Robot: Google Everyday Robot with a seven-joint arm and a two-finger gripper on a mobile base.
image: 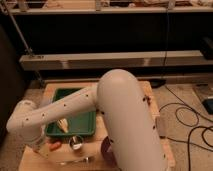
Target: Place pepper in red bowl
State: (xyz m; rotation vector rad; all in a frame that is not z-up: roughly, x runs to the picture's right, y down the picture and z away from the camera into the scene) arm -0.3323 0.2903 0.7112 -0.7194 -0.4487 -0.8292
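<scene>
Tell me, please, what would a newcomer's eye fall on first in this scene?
The robot's bulky white arm dominates, arching over the wooden table from the lower right and reaching down to the lower left. There its pincer hangs close beside the red-orange pepper, which lies on the table. A green tray sits partly hidden behind the arm at left-centre.

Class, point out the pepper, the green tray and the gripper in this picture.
pepper (54,146), camera view, its visible red-orange end.
green tray (82,122), camera view, bare floor near its right wall.
gripper (44,149), camera view, below the wrist at lower left, beside the pepper.
</scene>
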